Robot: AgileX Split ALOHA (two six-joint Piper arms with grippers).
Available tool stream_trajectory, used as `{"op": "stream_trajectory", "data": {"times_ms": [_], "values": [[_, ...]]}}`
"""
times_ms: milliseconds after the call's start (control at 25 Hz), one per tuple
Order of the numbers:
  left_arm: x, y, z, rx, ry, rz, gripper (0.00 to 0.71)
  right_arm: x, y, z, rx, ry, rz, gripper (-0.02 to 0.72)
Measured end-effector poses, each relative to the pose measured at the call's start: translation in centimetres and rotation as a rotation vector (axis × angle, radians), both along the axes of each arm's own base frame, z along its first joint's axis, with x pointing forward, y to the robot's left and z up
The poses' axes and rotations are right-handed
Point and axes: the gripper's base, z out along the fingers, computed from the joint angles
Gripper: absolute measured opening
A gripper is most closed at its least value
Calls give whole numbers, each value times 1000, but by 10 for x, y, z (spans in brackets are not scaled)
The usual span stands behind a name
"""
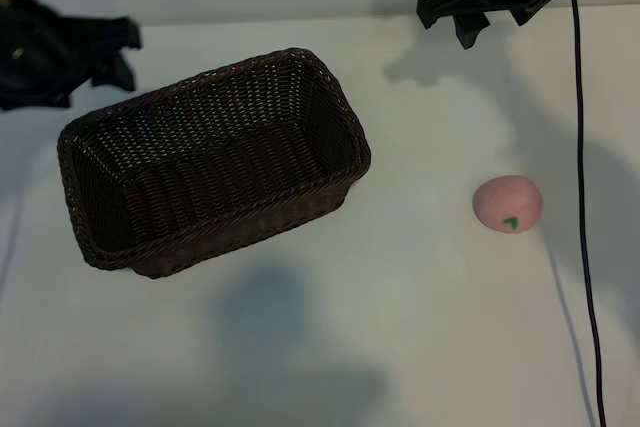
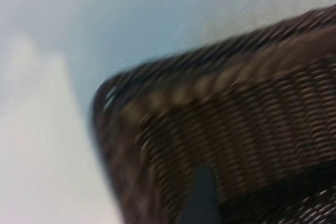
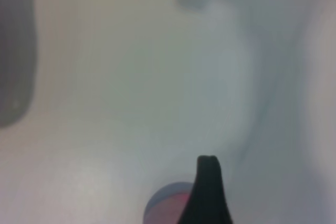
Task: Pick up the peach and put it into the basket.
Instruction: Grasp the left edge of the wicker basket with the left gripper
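The peach (image 1: 508, 204), small, round and pale pink with a green mark, lies on the white table to the right of the basket. The basket (image 1: 215, 162), dark-brown wicker, stands left of centre with nothing in it. My right gripper (image 1: 478, 19) hangs open above the table's far edge, well beyond the peach and holding nothing. In the right wrist view one dark finger (image 3: 209, 192) partly covers the peach (image 3: 164, 209). My left gripper (image 1: 122, 53) is open at the far left, just beyond the basket's corner. Its wrist view shows the basket rim (image 2: 210, 85) and one finger (image 2: 202, 198).
A black cable (image 1: 583, 207) runs down the right side of the table, just right of the peach. Bare white tabletop (image 1: 400, 327) lies in front of the basket and between the basket and the peach.
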Motion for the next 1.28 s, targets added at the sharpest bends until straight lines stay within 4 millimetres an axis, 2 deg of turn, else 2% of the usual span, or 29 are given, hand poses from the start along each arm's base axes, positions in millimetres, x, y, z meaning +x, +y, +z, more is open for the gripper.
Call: {"op": "stream_trajectory", "data": {"times_ms": [80, 200, 320, 440, 800, 960, 1080, 1160, 1280], "values": [[-20, 6, -8, 10, 31, 57, 589, 0, 0, 0, 0, 0, 2, 566], [-42, 14, -31, 27, 92, 145, 589, 0, 0, 0, -1, 0, 4, 566], [-52, 19, -54, 52, 126, 205, 589, 0, 0, 0, -3, 0, 12, 566], [-49, 20, -68, 57, 140, 226, 589, 0, 0, 0, -4, 0, 16, 566], [-17, 18, -121, 30, 171, 244, 589, 0, 0, 0, -5, 0, 20, 566], [-12, 15, -133, -1, 192, 246, 577, 0, 0, 0, -6, 0, 21, 566], [-10, 15, -134, -14, 178, 247, 496, 0, 0, 0, -6, 0, 22, 566], [-10, 14, -134, -19, 178, 248, 366, 0, 0, 0, -6, 0, 23, 566], [-10, 14, -134, -25, 178, 253, 133, 0, 0, 0, -7, 1, 24, 566]]}}
